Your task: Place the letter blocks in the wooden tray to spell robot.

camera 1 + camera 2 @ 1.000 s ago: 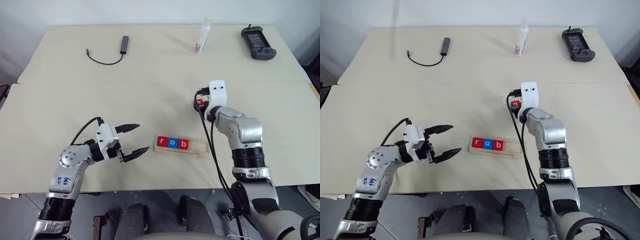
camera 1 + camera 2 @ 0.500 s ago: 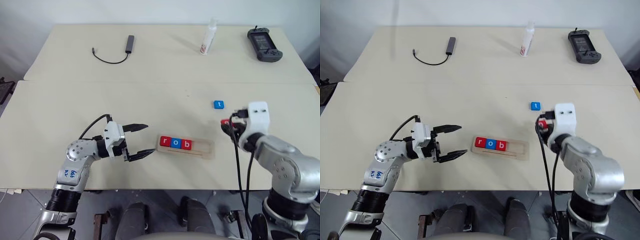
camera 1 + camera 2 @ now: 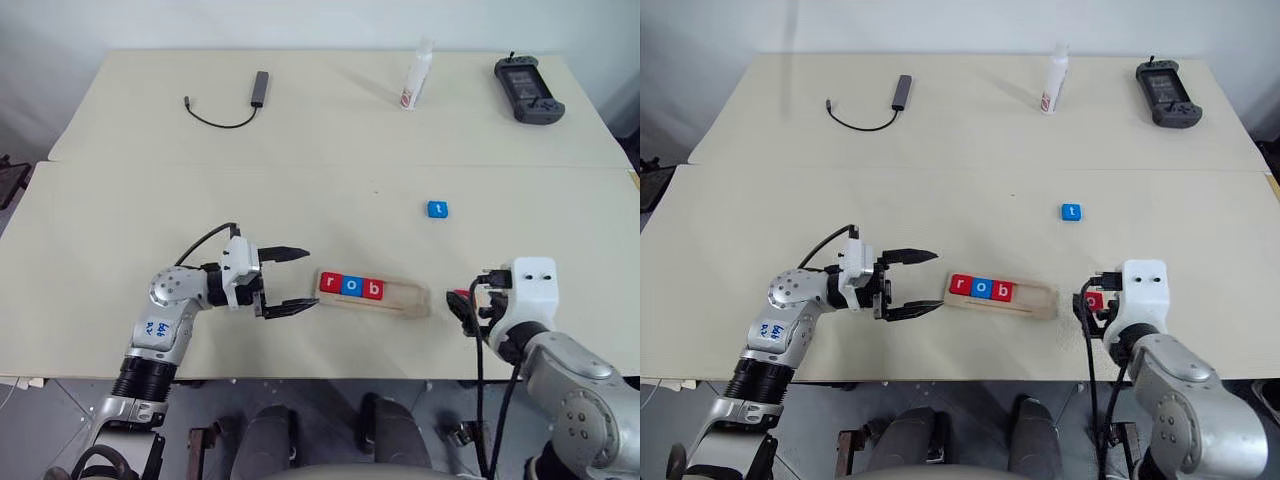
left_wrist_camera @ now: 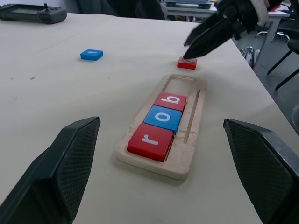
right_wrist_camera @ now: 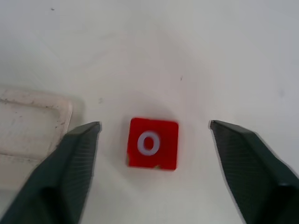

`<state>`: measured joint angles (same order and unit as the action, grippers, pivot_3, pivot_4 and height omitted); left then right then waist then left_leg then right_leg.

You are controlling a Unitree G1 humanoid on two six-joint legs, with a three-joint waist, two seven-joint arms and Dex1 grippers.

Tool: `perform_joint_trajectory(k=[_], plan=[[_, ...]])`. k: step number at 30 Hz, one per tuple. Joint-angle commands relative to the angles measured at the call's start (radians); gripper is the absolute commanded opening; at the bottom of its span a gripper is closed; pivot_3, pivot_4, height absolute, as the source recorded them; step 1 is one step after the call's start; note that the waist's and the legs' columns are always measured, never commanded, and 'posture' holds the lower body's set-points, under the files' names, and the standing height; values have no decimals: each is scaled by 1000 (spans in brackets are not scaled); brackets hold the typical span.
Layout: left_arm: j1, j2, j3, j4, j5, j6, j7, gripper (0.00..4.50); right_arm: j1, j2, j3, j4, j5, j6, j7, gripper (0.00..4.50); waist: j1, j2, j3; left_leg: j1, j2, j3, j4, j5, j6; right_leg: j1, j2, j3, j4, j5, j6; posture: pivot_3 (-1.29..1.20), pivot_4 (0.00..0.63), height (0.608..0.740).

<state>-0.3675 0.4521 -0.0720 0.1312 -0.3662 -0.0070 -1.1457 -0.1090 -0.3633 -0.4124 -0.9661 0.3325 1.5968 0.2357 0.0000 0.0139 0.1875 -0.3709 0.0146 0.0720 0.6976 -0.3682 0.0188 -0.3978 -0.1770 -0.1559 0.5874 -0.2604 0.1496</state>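
Three tiles, red r, blue o, red b, partly fill the pale wooden tray [image 3: 374,294]; a red o [image 5: 153,143] lies between the right gripper [image 5: 154,175]'s parted jaws, a blue t [image 3: 437,209] farther off; left gripper [image 3: 295,280] jaws apart.

Wooden tray [image 3: 408,297] w/ r, o, b blocks [image 3: 351,286]; red o [image 5: 153,143] just beside; blue t [image 3: 437,209] apart

head pair high over the table [image 3: 120,200], wrist views low, perhaps both on the wooden tray [image 4: 187,154]
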Motion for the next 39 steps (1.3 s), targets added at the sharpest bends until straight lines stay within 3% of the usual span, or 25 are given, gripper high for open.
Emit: perform_joint_trajectory(k=[1,5,7,9,14,18,19,28,32,39], plan=[[-3,4,7,-22,-5,-15,-5,4500,51,-245,-41,86,81,-162,245,4401,0,0,0,0,0,0,0,0,0,0,0,0,0,0,0,0,150,740],[6,8,11,-35,-7,-11,-5,4500,201,-555,29,277,14,-657,575,4401,-1,-1,0,1,0,1,-2,-1,1,1,0,0,-3,0,0,0,150,740],[15,12,14,-47,-10,-6,-3,4500,231,-653,74,420,-37,-913,721,4401,-2,-2,1,1,0,1,-2,-1,1,2,0,-1,-3,0,0,0,150,740],[24,15,19,-63,-13,-1,3,4500,190,-688,111,564,-31,-1062,820,4401,-5,-4,2,3,0,2,-2,-1,1,3,0,0,-3,0,1,0,150,740],[57,23,22,-114,-15,16,14,4500,23,-702,256,819,-52,-1201,942,4401,-2,-5,2,3,1,2,1,0,1,4,0,0,-2,1,1,0,150,740],[71,25,21,-141,-17,29,25,4500,-76,-683,348,926,-73,-1230,987,4401,6,-5,2,2,0,0,2,0,1,4,-1,-1,-2,1,1,0,150,740],[74,26,22,-146,-17,31,28,4500,-87,-684,369,937,-74,-1223,1002,4222,7,-5,2,1,0,0,2,0,1,4,-1,-2,-2,1,1,0,150,740],[77,27,28,-151,-14,30,44,4500,-137,-682,393,945,-74,-1245,1035,1441,22,-4,2,1,0,0,2,0,1,4,-1,-2,-2,1,1,0,150,740],[75,23,28,-148,-12,24,50,4500,-179,-679,390,841,-55,-1223,1021,1447,23,-4,2,1,0,0,2,0,0,4,-1,-2,-2,1,1,0,150,740],[86,16,23,-150,-10,17,61,4500,-276,-653,481,644,8,-968,974,1447,23,-4,2,1,1,-1,3,0,0,4,0,-2,-2,1,1,0,150,740]])
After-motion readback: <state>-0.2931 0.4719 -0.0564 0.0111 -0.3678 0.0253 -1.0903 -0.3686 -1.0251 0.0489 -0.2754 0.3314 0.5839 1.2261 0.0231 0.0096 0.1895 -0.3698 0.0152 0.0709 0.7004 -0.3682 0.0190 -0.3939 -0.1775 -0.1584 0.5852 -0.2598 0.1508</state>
